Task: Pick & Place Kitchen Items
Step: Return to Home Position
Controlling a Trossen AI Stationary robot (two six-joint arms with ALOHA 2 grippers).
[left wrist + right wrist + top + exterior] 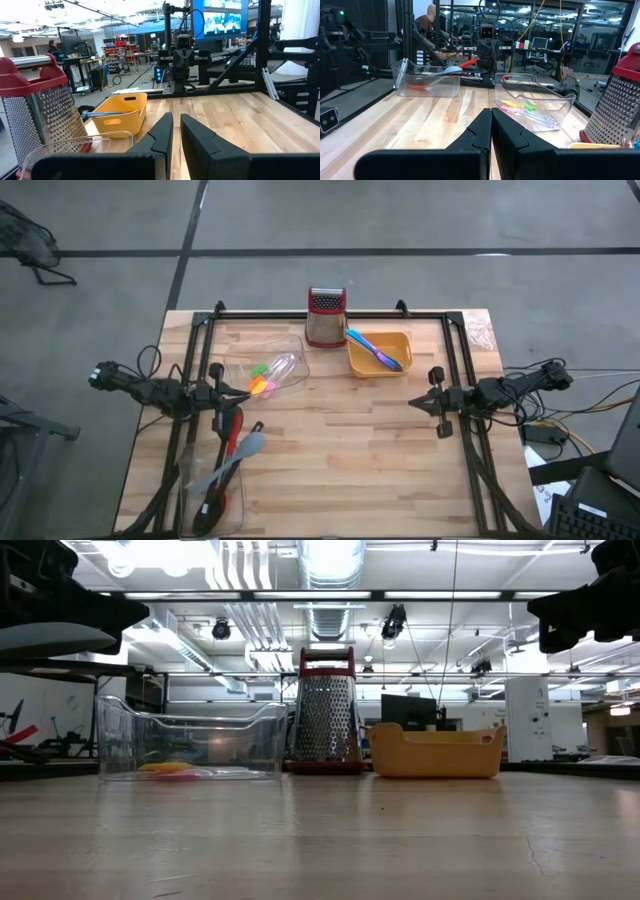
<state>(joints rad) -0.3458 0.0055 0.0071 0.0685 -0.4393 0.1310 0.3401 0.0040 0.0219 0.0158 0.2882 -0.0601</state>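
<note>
Both arms sit at opposite sides of the surface [350, 450]. The left gripper [175, 142] has its fingers almost together, a slim gap between them, empty. The right gripper [491, 131] has its fingers pressed together, empty. From above, spoons and spatulas [228, 465] lie in the near tub [235, 515], bright small pieces [260, 378] in the far tub [285, 355], and sticks [378, 350] in the tray [400, 338]. In the low view the tray's wall hides the sticks
</note>
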